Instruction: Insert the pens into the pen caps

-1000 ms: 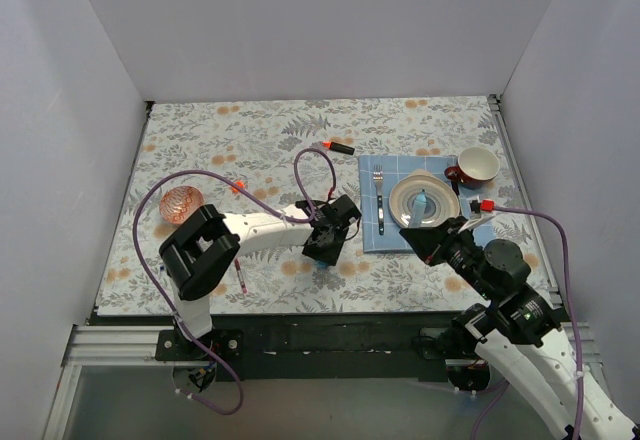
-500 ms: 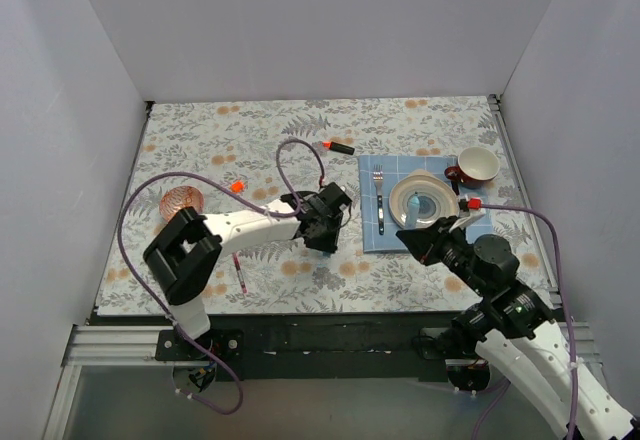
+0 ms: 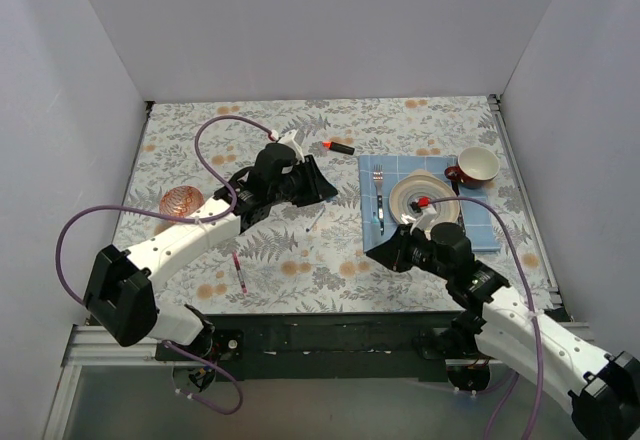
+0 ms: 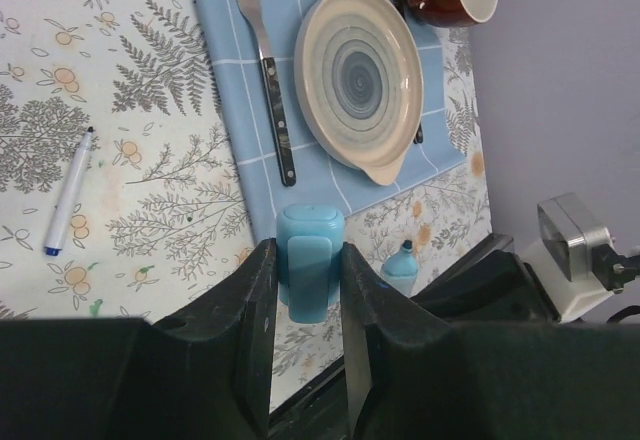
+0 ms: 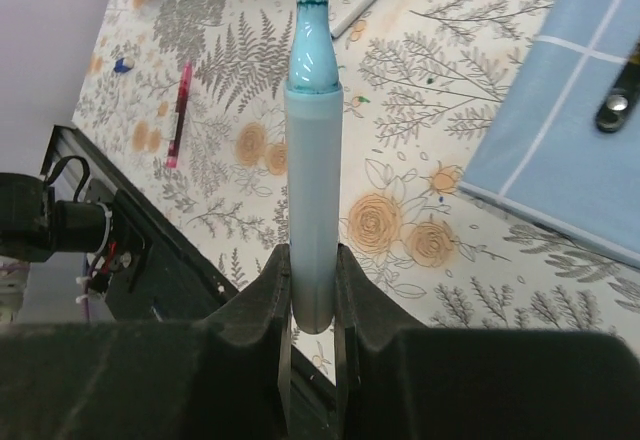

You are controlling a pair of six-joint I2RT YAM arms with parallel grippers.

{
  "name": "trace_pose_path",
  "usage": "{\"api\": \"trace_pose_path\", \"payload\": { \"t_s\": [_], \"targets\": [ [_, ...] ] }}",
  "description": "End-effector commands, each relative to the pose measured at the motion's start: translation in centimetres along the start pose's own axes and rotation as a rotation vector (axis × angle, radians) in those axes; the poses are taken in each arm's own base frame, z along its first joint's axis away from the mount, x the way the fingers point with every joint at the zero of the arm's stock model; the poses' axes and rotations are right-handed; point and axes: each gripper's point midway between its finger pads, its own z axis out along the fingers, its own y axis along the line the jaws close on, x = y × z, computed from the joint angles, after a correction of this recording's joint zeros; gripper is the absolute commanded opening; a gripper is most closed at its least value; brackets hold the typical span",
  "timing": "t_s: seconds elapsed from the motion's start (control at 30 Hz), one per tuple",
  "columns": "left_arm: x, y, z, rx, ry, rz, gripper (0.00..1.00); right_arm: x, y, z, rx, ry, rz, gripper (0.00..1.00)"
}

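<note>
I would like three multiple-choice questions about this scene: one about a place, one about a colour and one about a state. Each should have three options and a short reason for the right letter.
1. Where does the silver fork lie?
A. on the blue checked placemat, beside the oval ceramic plate
B. on top of the plate
C. off the placemat

2. What colour is the short plastic cap held in the left gripper?
A. orange-red
B. light blue
C. dark blue

3. How is the chunky light-blue marker in the right gripper?
A. capped
B. its tip bare
C. lying loose

Answers:
1 A: the fork rests on the placemat next to the plate.
2 B: the cap is pale blue.
3 B: the dark tip stands uncovered.
</note>
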Motion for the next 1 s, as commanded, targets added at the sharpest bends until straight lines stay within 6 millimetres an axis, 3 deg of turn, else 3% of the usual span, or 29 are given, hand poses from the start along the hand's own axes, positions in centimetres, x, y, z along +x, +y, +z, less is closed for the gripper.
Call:
{"api": "trace_pose_path", "payload": {
  "t_s": [0.0,0.27,0.57,0.97],
  "targets": [
    [0.0,-1.3,-0.1,0.067,-0.002,-0.023,0.0,-1.5,4.1,1.2,-0.149,-0.043,-0.043,0.01],
    [1.0,-0.8,0.0,0.077,0.016,-0.02,0.0,-0.6,6.3,3.0,-0.177,-0.004,-0.073,0.01],
    [2.1,-0.5,-0.2,0.099,0.033,-0.066,0.0,-1.2,7.6,4.8,-0.181,-0.002,-0.082,0.01],
    [2.9,-0.4,0.1,0.118,0.054,-0.091,0.0,-0.4,7.6,6.0,-0.173,0.031,-0.069,0.01]
  ]
}}
